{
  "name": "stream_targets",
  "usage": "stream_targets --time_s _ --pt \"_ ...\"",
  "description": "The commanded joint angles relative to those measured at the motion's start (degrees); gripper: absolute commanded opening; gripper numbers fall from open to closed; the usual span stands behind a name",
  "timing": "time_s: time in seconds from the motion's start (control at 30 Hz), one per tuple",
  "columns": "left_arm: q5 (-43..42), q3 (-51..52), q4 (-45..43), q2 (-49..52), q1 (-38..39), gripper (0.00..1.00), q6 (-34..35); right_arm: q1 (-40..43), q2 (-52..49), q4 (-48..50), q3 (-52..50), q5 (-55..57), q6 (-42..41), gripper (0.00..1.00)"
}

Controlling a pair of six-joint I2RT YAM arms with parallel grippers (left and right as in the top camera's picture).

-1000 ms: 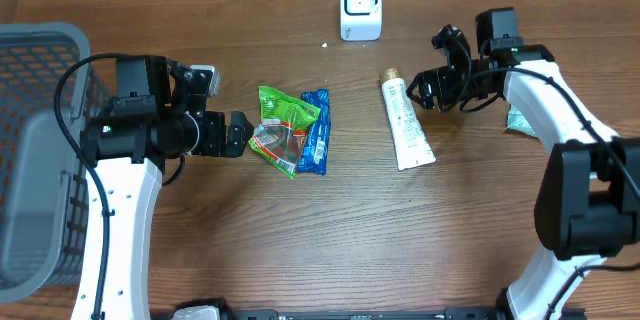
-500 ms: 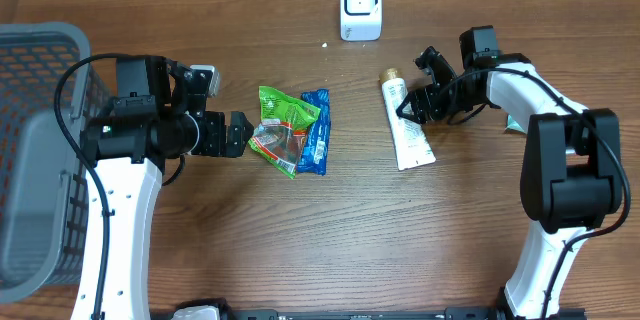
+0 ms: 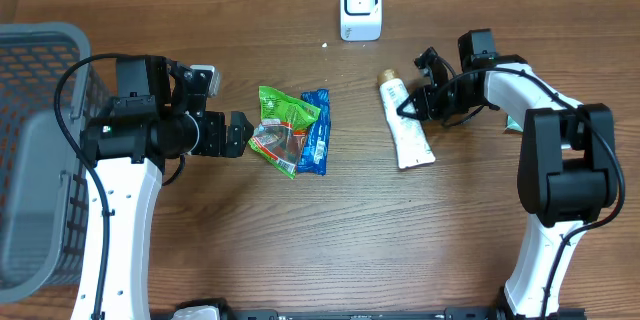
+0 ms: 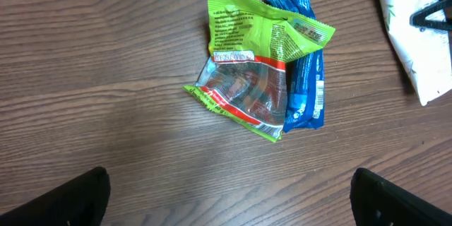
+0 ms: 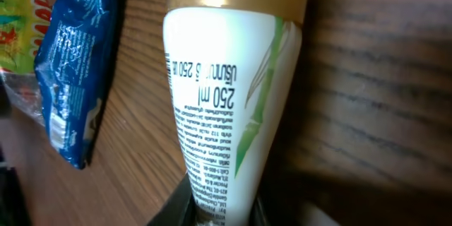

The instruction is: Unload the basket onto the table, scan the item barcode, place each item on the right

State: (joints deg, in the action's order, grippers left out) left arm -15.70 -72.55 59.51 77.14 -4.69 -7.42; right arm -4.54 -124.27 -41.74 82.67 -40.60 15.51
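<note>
A white tube [image 3: 406, 130] with a gold cap lies on the wooden table, right of centre, cap toward the far edge. My right gripper [image 3: 412, 110] is shut on its middle from the right side. In the right wrist view the tube [image 5: 226, 106] runs up from between the dark jaws of the right gripper [image 5: 222, 210], printed text facing the camera. The white scanner [image 3: 360, 5] stands at the back centre. My left gripper [image 3: 240, 135] stands open just left of a green snack packet [image 3: 283, 125], touching nothing; in its wrist view the left gripper [image 4: 229, 199] holds nothing.
A blue packet [image 3: 316, 132] lies against the green one, seen also as the blue packet [image 4: 307, 88] beside the green packet [image 4: 254, 70]. A grey mesh basket [image 3: 40, 70] fills the left edge. A small green item [image 3: 518, 122] peeks out behind the right arm.
My right gripper has moved left onto the tube and closed on it. The left arm and the packets have not moved.
</note>
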Motion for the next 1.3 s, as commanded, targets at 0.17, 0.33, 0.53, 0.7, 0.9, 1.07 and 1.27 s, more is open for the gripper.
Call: stream_targets --time_s 0.17,0.33,0.53,0.7,0.9,1.07,1.27 --pt "-0.6 0.0 -0.2 0.0 0.2 0.99 0.8 -0.6 -0.2 -10.1 5.7 -0.6 -2.3 0.04" --pt "-0.6 0.0 -0.2 0.0 0.2 1.0 0.8 -1.0 4.6 -15.6 12.6 -0.2 -2.3 0.04" --pt "-0.6 0.0 -0.2 0.0 0.2 1.0 0.8 -3.7 13.6 -15.8 16.8 9.9 -6.7 0.04" --pt "-0.7 0.0 -0.2 0.0 0.2 0.99 0.8 -7.3 20.9 -12.6 16.8 14.3 -8.3 0.04" --pt "-0.6 0.0 -0.2 0.0 0.2 1.0 0.8 -10.9 26.1 -8.0 16.8 17.3 -9.2 0.04" --pt "-0.6 0.0 -0.2 0.0 0.2 1.0 0.8 -11.5 26.2 -6.9 16.8 17.2 -9.8 0.04" --pt "-0.6 0.0 -0.2 0.0 0.2 1.0 0.8 -11.6 26.2 -4.9 16.7 18.9 -13.2 0.04"
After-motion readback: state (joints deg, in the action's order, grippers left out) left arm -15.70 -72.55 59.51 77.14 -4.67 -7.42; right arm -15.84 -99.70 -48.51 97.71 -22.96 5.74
